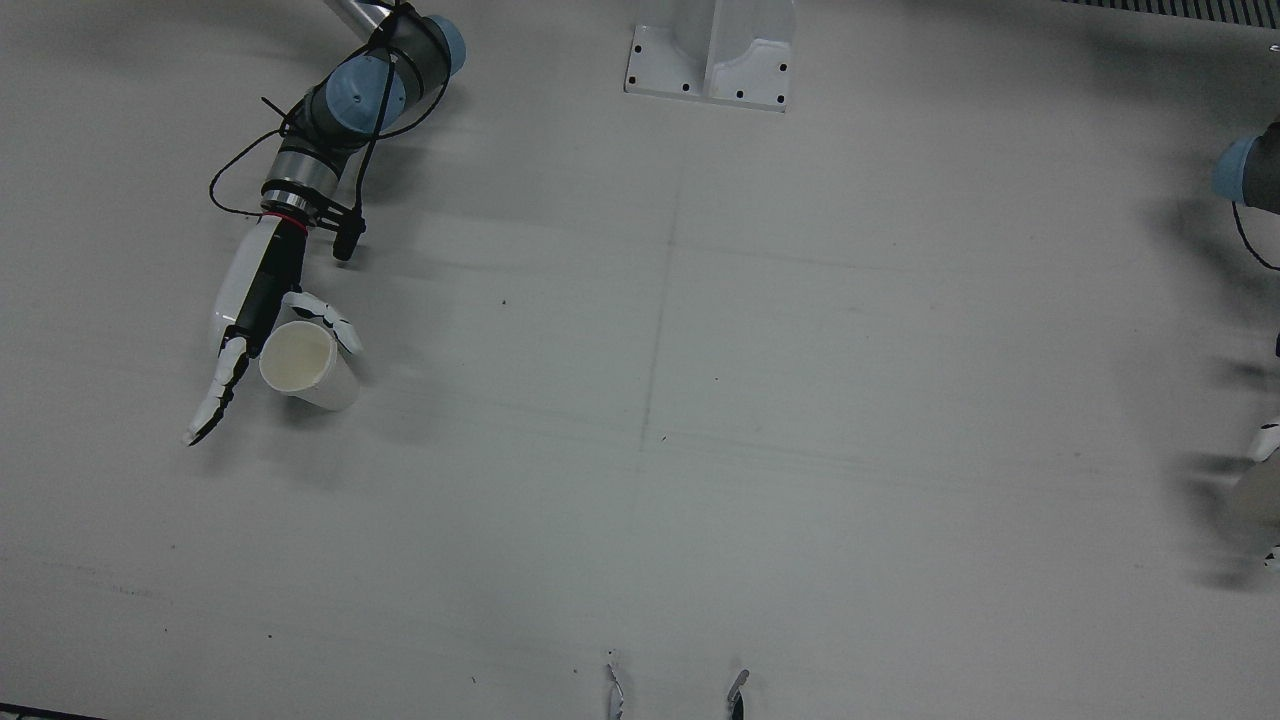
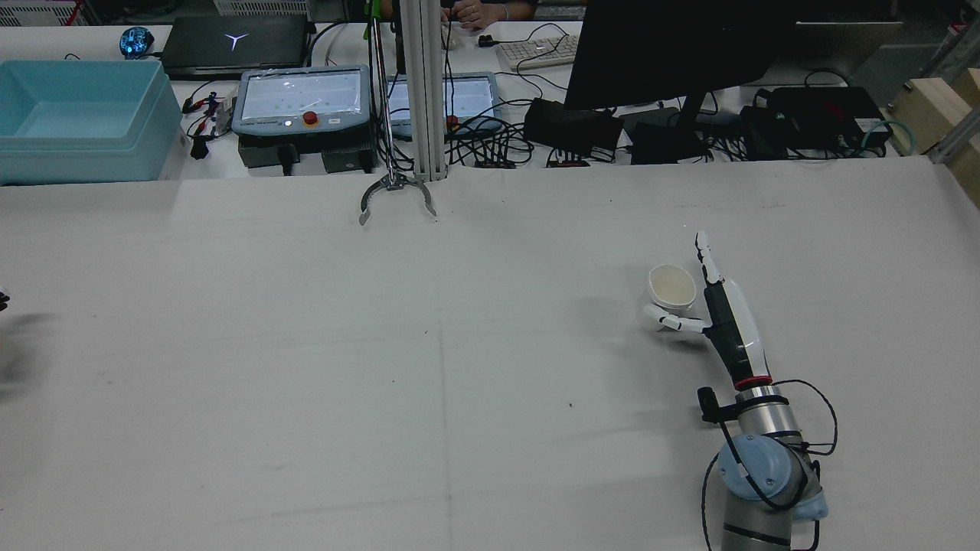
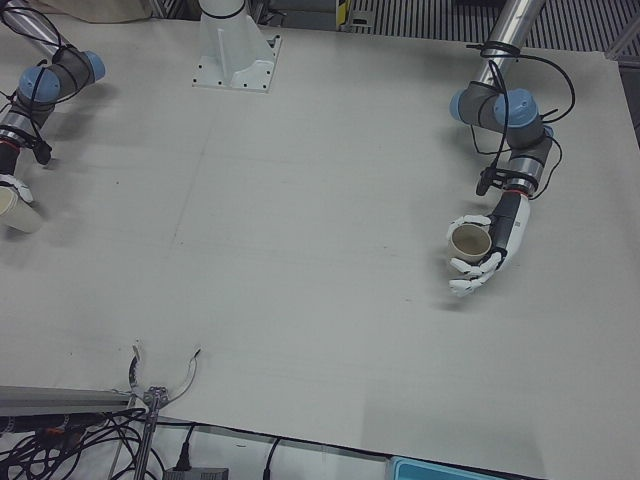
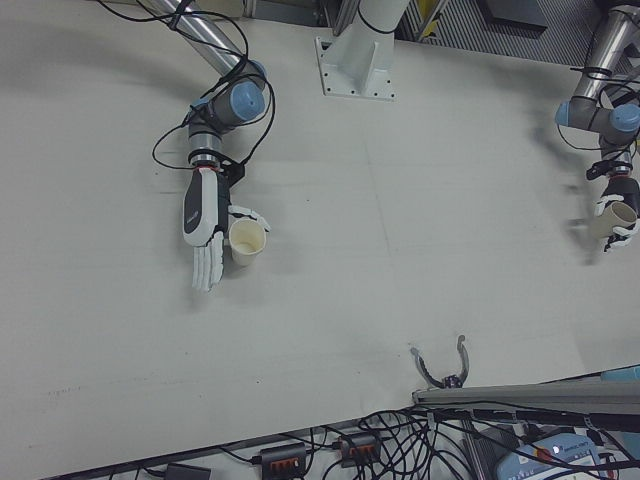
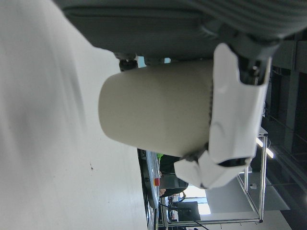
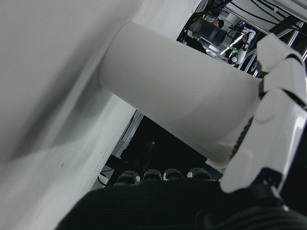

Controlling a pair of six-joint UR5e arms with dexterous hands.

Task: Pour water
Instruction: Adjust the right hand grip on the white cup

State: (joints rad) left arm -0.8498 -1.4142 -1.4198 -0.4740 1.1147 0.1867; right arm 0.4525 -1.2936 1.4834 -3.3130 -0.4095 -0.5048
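A wide pale surface (image 1: 700, 450) is seen stretching across the whole station, with a white pedestal base (image 1: 710, 60) bolted at its far middle edge in the front view; the two arms are set well apart, one at each side. The right arm (image 1: 350, 100) is reached down at the front view's left, and the right hand (image 1: 262, 330) is laid against a white paper cup (image 1: 305, 365); the long fingers (image 1: 215, 400) are held straight along one side of the cup while a shorter finger (image 1: 325, 315) is curled around the other side, so a loose cradle rather than a firm squeeze is shown; in the right hand view the cup is seen standing on the surface with a fingertip pressed to its wall near the rim. Over on the other side, the left arm (image 3: 505, 120) is bent down, and the left hand (image 3: 487, 248) is wrapped around a second, tan paper cup (image 3: 467, 241); the fingers are curved about its wall and the cup is clasped upright, its open mouth turned up. In the left hand view that cup's base is seen close to the surface, though contact cannot be told. At the near edge a small metal claw (image 1: 675, 692) is glimpsed.
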